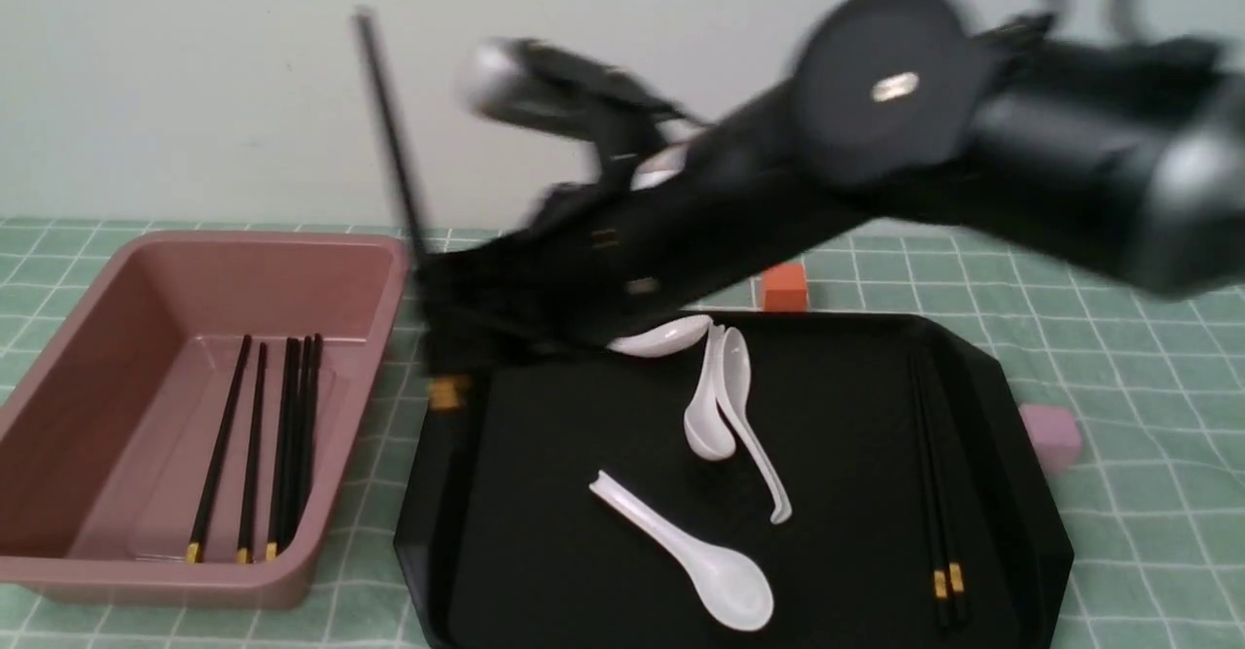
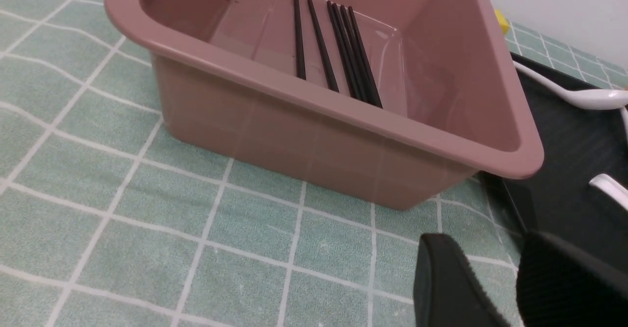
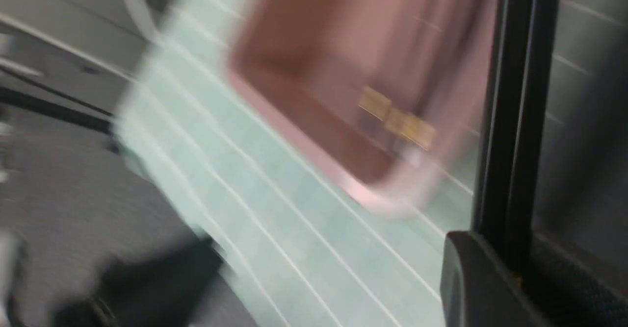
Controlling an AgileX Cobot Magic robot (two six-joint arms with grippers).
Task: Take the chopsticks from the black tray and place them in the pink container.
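The pink container (image 1: 68, 415) stands at the left and holds several chopsticks (image 1: 255, 445), which also show as chopsticks (image 2: 343, 47) in the pink container (image 2: 314, 136). My right arm reaches across, blurred by motion. Its gripper (image 1: 438, 313) is shut on a pair of chopsticks (image 1: 394, 143) that stands nearly upright by the container's right rim. In the right wrist view these chopsticks (image 3: 515, 96) run between the fingers of the gripper (image 3: 512, 251). Another pair (image 1: 932, 493) lies along the right side of the black tray (image 1: 856, 415). My left gripper (image 2: 485, 243) hovers open over the mat, nothing in it.
Several white soup spoons (image 1: 715, 571) lie on the tray. An orange block (image 1: 784, 287) sits behind the tray and a small pale pink cube (image 1: 1052, 435) to its right. A green checked mat (image 1: 1148, 377) covers the table. A wall stands close behind.
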